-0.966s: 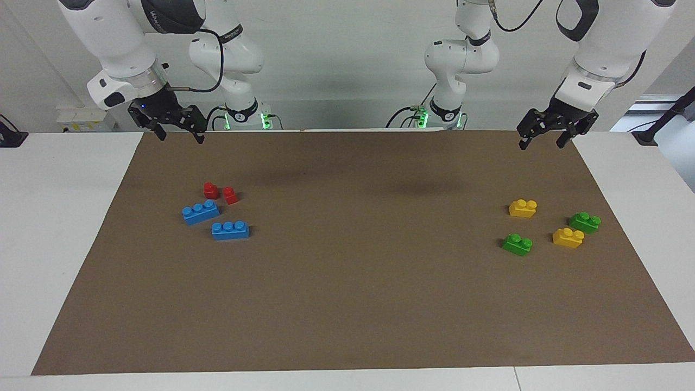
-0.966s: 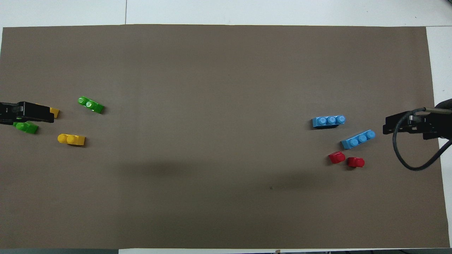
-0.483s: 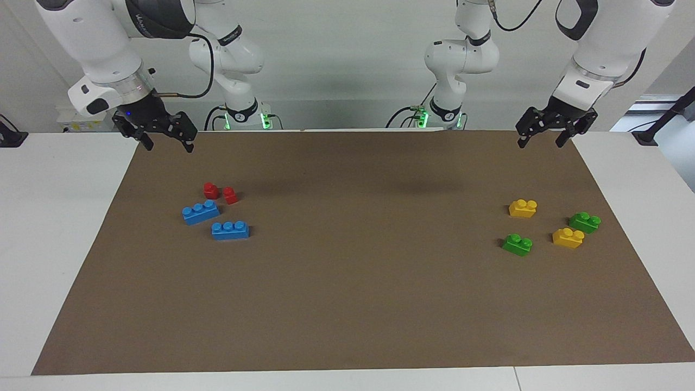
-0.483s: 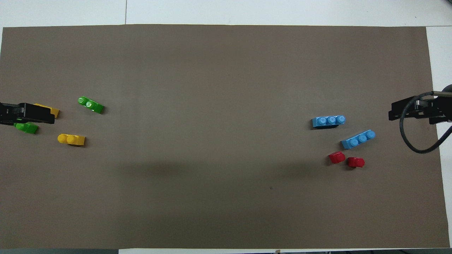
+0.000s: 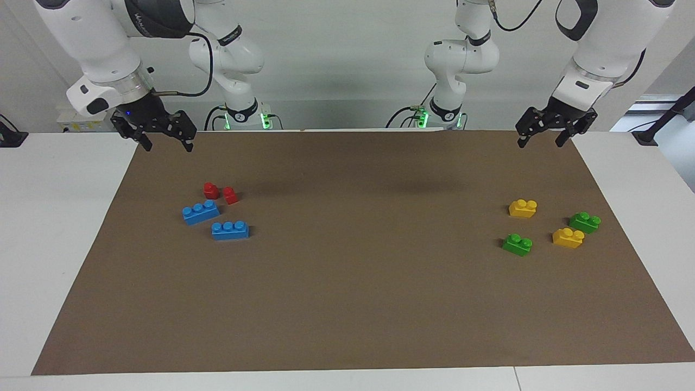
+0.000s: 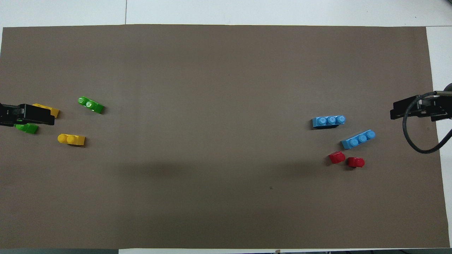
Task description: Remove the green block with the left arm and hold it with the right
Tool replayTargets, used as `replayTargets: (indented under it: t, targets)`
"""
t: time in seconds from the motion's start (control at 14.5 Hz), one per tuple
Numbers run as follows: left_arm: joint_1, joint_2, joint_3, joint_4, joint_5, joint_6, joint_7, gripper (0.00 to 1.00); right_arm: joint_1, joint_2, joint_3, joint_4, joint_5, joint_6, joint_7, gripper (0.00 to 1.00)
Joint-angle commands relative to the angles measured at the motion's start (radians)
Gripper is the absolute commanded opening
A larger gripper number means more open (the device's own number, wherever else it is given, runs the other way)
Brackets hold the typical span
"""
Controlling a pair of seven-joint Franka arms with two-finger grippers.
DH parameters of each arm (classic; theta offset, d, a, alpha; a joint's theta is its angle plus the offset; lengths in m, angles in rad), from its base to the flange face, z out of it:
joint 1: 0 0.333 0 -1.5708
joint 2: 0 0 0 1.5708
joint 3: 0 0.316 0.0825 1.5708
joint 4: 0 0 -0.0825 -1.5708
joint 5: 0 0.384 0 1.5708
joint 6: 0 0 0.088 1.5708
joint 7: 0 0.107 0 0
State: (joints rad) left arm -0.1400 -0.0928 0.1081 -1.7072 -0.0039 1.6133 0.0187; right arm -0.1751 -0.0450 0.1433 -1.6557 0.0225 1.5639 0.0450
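Wide bare brown mat (image 5: 358, 282) mid-surface; green bricks (image 5: 517, 244) hemmed by yellow bricks (image 5: 523, 208), gaps between all four; blue bricks (image 5: 230, 229) and red blocks (image 5: 210, 190) close together.

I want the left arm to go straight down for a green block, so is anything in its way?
Nothing visible blocks it. The left gripper hangs open and empty above the green and yellow blocks. One yellow block lies nearer the robots than both green blocks; another yellow block sits between them.
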Motion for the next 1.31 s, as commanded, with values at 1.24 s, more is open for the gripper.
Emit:
replayTargets:
  t: [1.24]
  targets:
    - [-0.006, -0.013, 0.002, -0.006, 0.038, -0.015, 0.012, 1.0, -0.008, 0.019, 0.007, 0.014, -0.05, -0.004, -0.021, 1.0]
